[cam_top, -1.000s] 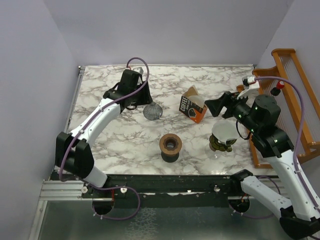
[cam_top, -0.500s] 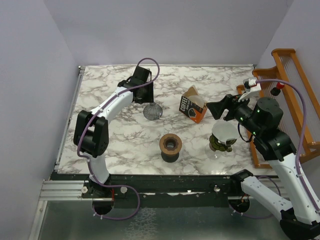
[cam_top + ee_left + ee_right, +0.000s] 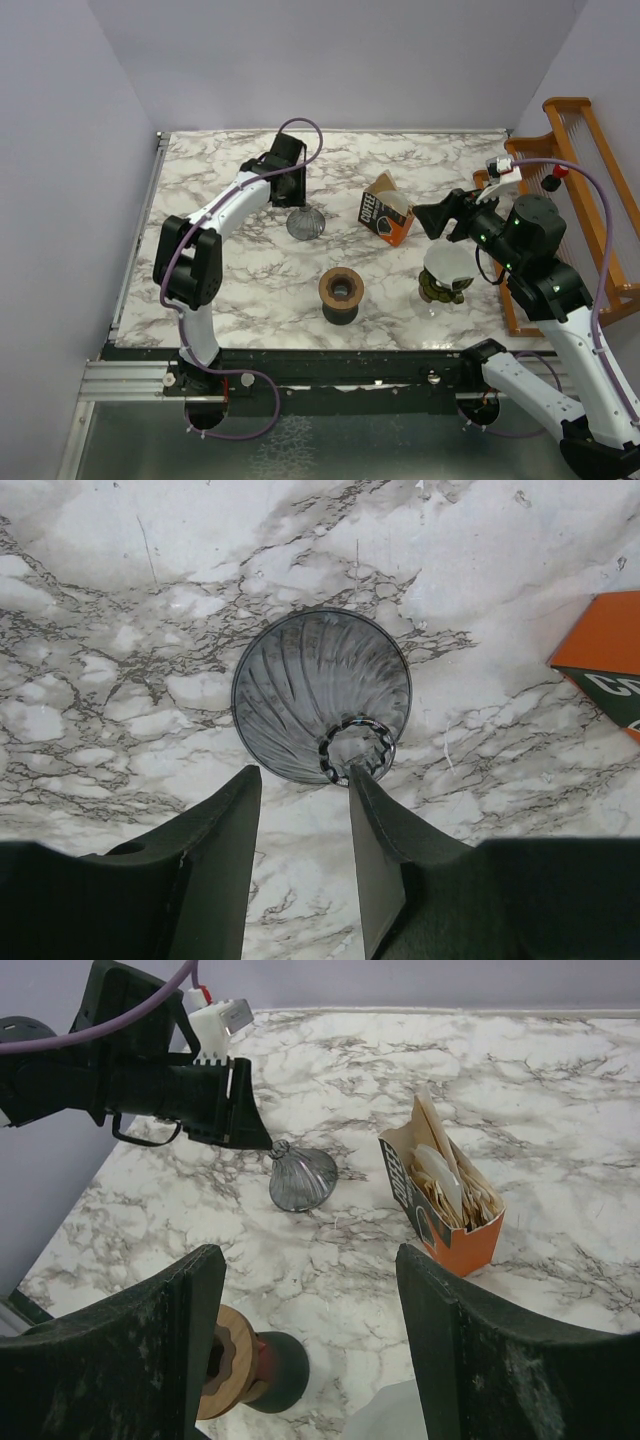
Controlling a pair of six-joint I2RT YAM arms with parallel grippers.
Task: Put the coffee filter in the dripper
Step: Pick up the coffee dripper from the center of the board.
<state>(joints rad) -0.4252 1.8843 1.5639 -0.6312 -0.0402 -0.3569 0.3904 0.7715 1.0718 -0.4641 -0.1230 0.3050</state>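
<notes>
Left arm: stretched far out over the white-and-grey marbled bench [image 3: 420,160], elbow raised, wrist tipped down. Left tool [image 3: 302,778]: fingers apart, their tips just beside the narrow neck of the smoky grey ribbed cone dripper [image 3: 318,685]. No grip seen. The dripper stands mouth-down on the bench, neck towards the tool.

Right arm: folded at the bench's right side, wrist pointing left. Right tool [image 3: 310,1260]: spread wide, holding nothing.

The thin white paper cone filter [image 3: 447,262] sits mouth-up on a dark olive object below the right tool, well apart from the dripper. A brown-and-orange cardboard carton [image 3: 383,222] stands between them.
</notes>
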